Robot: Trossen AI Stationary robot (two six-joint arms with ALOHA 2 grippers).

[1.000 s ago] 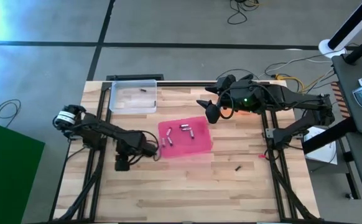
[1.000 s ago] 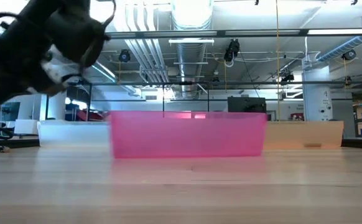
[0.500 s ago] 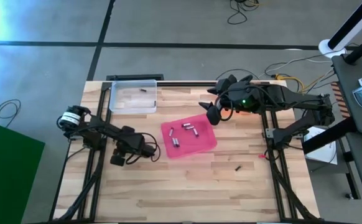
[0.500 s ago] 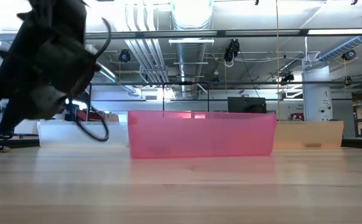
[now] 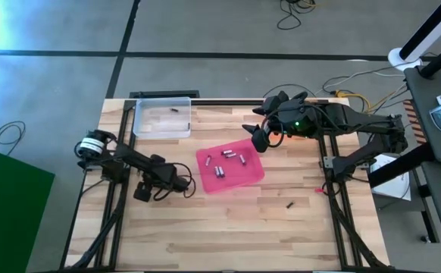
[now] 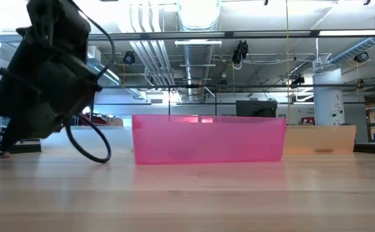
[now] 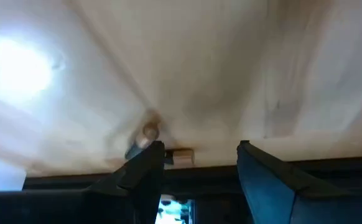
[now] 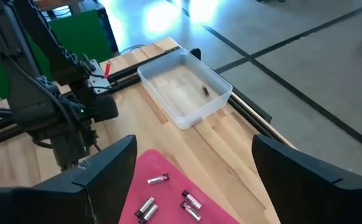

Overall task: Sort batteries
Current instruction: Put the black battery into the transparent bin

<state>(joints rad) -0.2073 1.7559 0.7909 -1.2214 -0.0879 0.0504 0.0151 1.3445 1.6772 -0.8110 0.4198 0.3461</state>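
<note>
Because most of the batteries (image 5: 224, 155) lie flat inside the pink tray (image 5: 252, 176), the coming move turns on which pincer sits closer to them. The right pincer (image 5: 258, 139) hangs just off the tray's far right corner. Its fingers (image 8: 106, 168) are spread wide and grip nothing, and its wrist view looks at a slant across the table, with the batteries scattered across the tray floor at its bottom edge. They lie at differing angles, not lined up, so I judge that arm would need to turn its wrist to set the fingers across the chosen battery's long axis.

The left pincer (image 5: 176, 183) is low over the counter (image 5: 228, 227), just beside the pink tray's left edge and outside it. Its fingers (image 7: 147, 165) are apart and hold nothing. A small pale cylinder shows by one fingertip in its wrist view, but it is too smeared to call a battery.

One battery (image 5: 174, 111) already rests in the clear tray (image 5: 141, 125), which stands beyond the pink tray toward its far left. Another loose battery (image 5: 289, 203) lies on the bare counter, well apart from the pink tray on its near right side, and slanted. That one is on the right arm's side. For the tray's own contents, the right pincer looks the better placed of the two.
</note>
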